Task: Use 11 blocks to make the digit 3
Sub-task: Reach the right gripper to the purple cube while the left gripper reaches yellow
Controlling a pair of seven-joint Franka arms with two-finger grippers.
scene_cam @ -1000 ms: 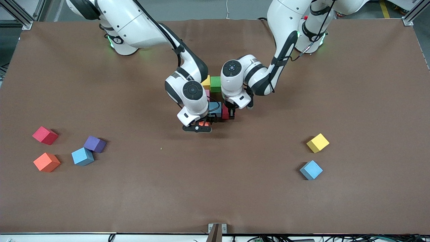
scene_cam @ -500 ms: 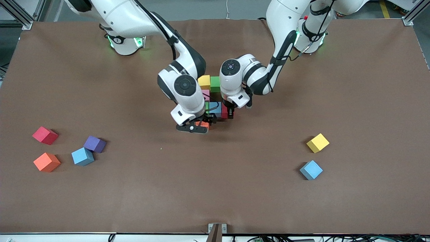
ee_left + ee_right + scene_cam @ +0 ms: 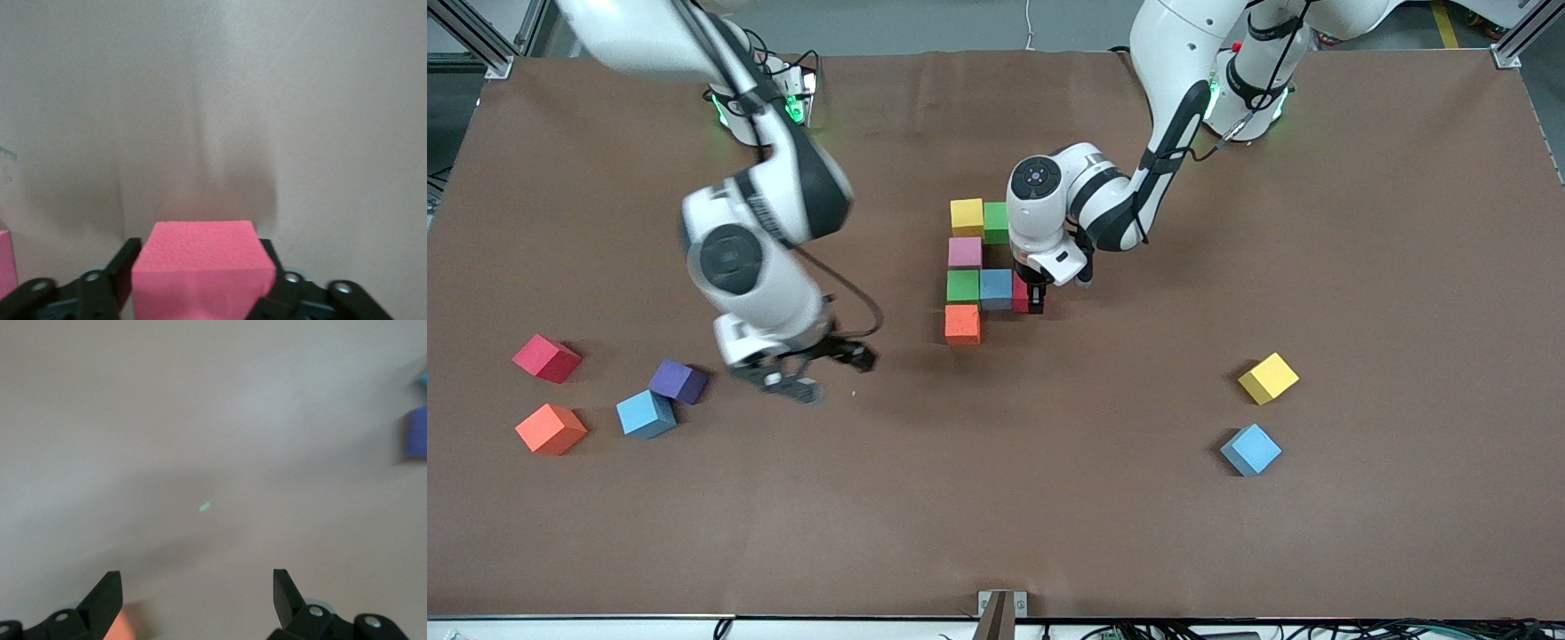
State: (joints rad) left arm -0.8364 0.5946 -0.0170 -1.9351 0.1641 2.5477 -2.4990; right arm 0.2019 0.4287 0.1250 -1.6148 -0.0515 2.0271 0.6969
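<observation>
Bracketing a red block (image 3: 203, 267) in the digit 3 (image 3: 980, 271), the left gripper (image 3: 1034, 298) loosens; the right gripper (image 3: 805, 369) hangs spread, empty.

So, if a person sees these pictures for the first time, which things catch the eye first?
The half-built cluster of coloured foam cubes at the table's middle stands out, with the left gripper down at its red foam cube, fingers around it. The right gripper, open and empty, hangs over bare brown table beside the loose purple foam cube.
</observation>
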